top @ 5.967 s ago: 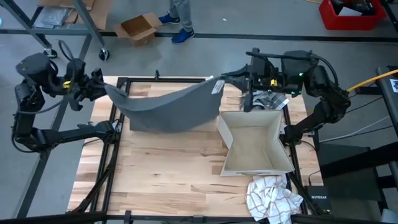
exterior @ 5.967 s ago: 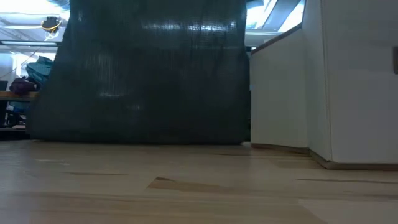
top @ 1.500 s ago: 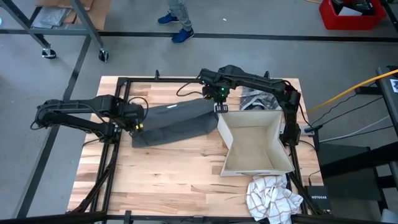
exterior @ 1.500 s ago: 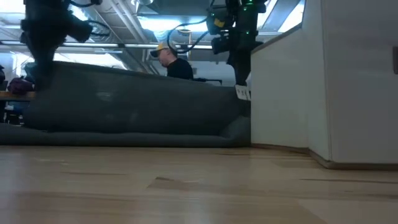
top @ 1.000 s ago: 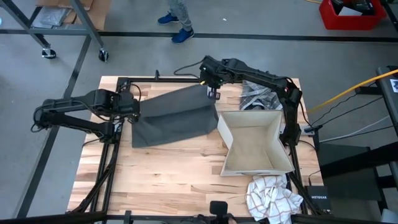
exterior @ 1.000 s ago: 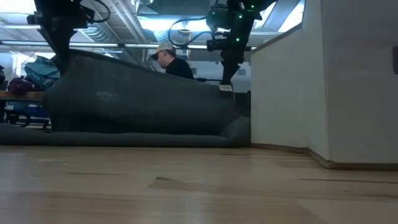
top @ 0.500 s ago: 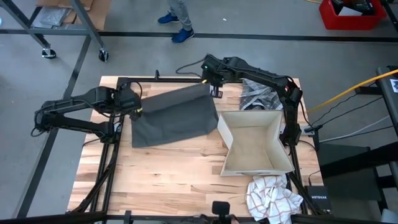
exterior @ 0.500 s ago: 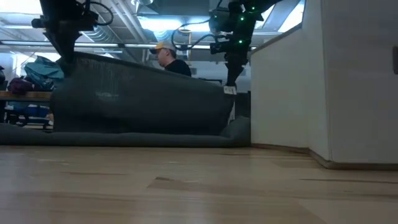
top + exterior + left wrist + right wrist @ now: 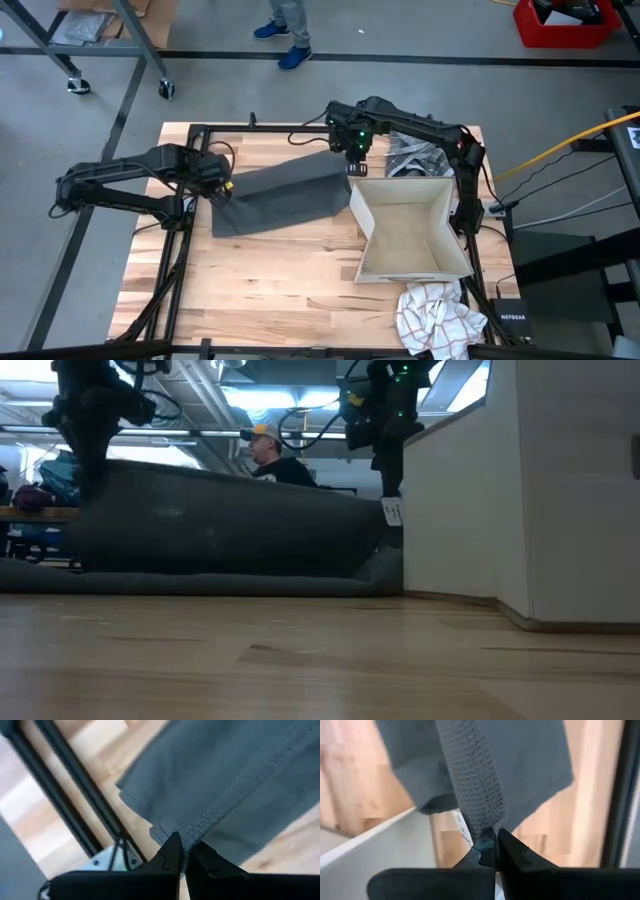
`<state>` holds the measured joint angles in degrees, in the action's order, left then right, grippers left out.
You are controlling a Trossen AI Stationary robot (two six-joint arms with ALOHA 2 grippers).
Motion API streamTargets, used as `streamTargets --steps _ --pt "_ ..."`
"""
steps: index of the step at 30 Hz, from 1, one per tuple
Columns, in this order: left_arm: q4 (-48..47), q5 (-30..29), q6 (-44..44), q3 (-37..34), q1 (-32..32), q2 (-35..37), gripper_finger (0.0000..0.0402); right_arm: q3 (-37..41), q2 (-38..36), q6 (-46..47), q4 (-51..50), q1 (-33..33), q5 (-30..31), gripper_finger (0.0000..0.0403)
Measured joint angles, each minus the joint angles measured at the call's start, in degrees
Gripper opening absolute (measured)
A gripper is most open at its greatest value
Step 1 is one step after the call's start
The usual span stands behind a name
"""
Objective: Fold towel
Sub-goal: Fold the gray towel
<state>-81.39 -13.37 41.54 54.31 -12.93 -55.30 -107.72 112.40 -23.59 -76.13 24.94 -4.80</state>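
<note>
While the near edge of the grey towel (image 9: 285,200) lies on the wooden table (image 9: 250,290), its far edge is lifted. The left gripper (image 9: 222,186) pinches the left far corner and the right gripper (image 9: 352,150) pinches the right far corner, jaws pressed on cloth. The white box (image 9: 410,235) stands just beside the right corner; the fold could catch on it, or a thin corner could slip out.

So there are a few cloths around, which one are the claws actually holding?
The plain dark grey towel, pinched at its corners by the left claw and right claw. The striped cloth behind the white box and the checked one lie untouched.
</note>
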Motion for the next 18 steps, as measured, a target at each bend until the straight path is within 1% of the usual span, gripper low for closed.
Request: streamTargets --steps 3,6,10,13,18 --pt "1.08 1.75 0.0 -1.58 1.43 -0.25 0.0 0.0 0.0 0.0 -1.57 -1.29 -1.8 0.0005" --pt "0.94 1.86 0.0 -2.52 2.48 -0.27 0.0 0.0 0.04 0.0 -1.56 -2.57 -2.28 0.0005" --pt "0.93 1.98 0.0 -2.65 3.43 -0.25 0.0 0.0 0.07 0.93 -1.7 -4.19 -2.33 0.0005" --pt "0.95 3.26 0.0 -2.67 4.35 -0.25 0.0 0.0 0.07 2.58 -2.2 -5.32 -3.15 0.0005" --pt "1.0 3.36 0.0 -2.67 5.45 -0.25 0.0 0.02 0.09 2.33 -0.89 -6.59 -3.79 0.0005"
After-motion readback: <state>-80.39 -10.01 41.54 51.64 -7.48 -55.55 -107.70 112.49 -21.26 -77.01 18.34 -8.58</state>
